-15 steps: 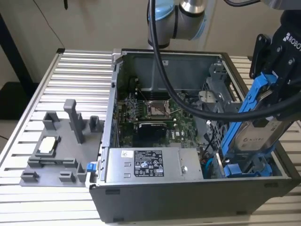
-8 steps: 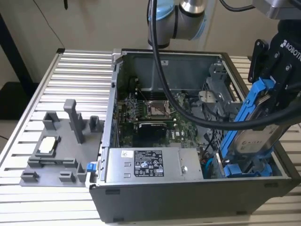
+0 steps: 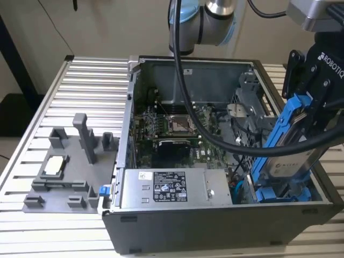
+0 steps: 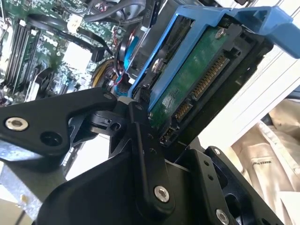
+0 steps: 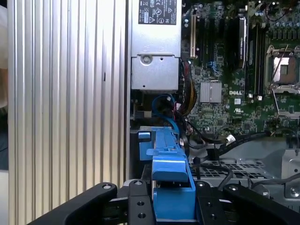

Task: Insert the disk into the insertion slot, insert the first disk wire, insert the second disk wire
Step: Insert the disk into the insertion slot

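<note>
My gripper (image 3: 307, 102) is shut on the disk (image 3: 290, 161), a silver drive in a blue carrier frame (image 3: 283, 126). The disk hangs tilted steeply over the case's corner at the exterior view's right, its lower end down among blue parts (image 3: 282, 193) near the case front. In the second wrist view the disk's green circuit board and connectors (image 4: 197, 79) face the camera, and black fingers (image 4: 140, 136) clamp the carrier. In the first wrist view the blue frame (image 5: 168, 183) sits between the fingers. The perforated grey insertion slot (image 5: 234, 166) lies beside it. A black wire with a pale plug (image 5: 229, 138) lies loose nearby.
The grey power-supply box (image 3: 169, 187) sits along the case front. The motherboard with its square socket (image 3: 180, 124) fills the case middle. My arm's black cable (image 3: 188, 97) sags across the open case. A grey fixture (image 3: 70, 166) stands on the slatted table at the exterior view's left.
</note>
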Robot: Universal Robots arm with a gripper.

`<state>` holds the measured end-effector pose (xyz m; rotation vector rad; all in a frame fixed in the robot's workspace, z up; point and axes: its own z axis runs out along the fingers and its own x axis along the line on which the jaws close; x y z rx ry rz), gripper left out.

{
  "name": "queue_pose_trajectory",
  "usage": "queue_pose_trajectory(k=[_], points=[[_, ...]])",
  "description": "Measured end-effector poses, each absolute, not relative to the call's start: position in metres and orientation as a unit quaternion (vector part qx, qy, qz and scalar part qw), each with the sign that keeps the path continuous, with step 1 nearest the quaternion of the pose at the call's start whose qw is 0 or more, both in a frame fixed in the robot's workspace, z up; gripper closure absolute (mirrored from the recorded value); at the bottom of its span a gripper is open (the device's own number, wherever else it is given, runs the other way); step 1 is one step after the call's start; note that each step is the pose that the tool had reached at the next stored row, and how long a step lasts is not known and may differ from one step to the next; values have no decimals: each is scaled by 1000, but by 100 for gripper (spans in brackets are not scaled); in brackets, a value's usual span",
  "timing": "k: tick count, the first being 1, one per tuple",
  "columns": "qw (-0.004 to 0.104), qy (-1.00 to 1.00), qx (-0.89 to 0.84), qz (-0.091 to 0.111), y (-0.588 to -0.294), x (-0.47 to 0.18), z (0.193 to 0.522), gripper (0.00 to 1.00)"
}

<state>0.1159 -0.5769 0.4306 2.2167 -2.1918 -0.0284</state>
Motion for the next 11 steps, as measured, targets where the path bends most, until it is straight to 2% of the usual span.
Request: queue_pose_trajectory(k=[11], points=[[11, -703, 711, -10, -577, 122, 421, 67]])
